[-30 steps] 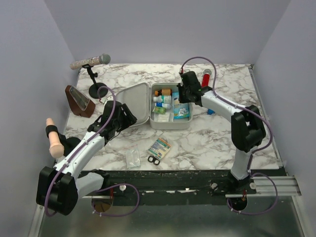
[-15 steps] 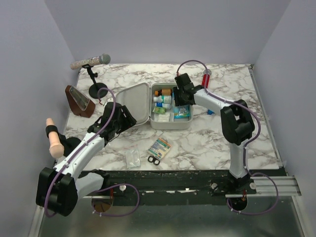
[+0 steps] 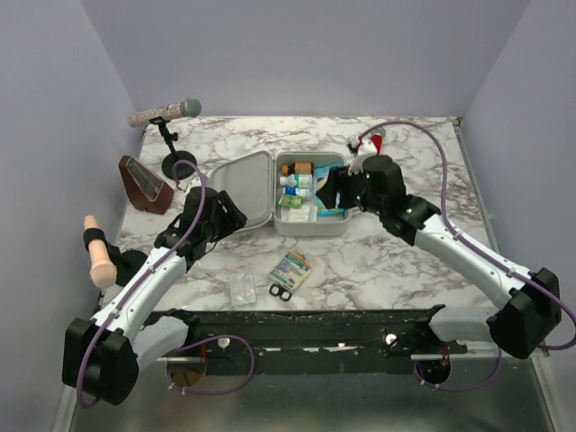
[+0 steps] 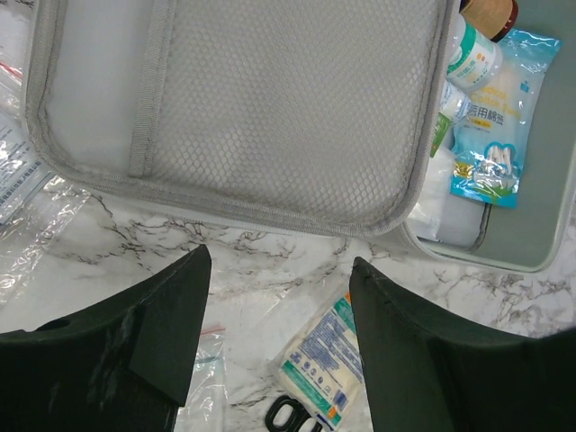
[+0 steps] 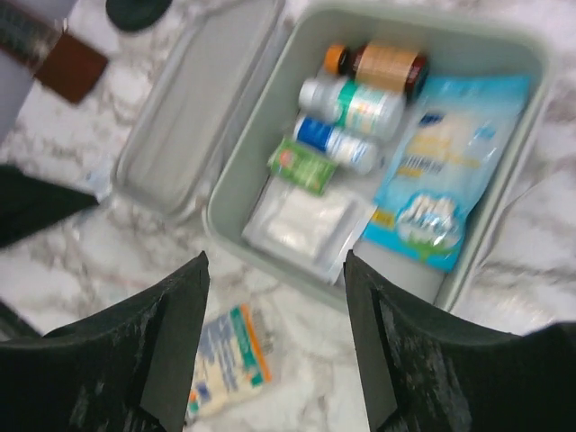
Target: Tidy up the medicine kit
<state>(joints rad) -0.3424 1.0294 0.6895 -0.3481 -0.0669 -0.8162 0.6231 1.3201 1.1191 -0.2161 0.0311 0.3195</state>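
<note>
At mid-worktop, the medicine kit (image 3: 310, 227) lies open: a pale grey-white tin with rounded corners, its mesh-lined lid (image 4: 270, 108) folded flat to the left of the tray. Inside are a brown bottle (image 5: 389, 65) with an orange cap, two white bottles, a green packet (image 5: 302, 165), a gauze sachet (image 5: 306, 225) and a blue pouch (image 5: 441, 180) whose Chinese print reads as cotton swabs. A printed flat pack (image 3: 291, 268), scissors (image 3: 280, 292) and a clear bag (image 3: 241, 288) lie in front; a microphone (image 3: 166, 112) and red cylinder (image 3: 375, 144) stand behind. The left fingers (image 4: 162, 333) hover spread and empty by the lid, and the right fingers (image 5: 171, 342) are parted and empty above the tray.
</note>
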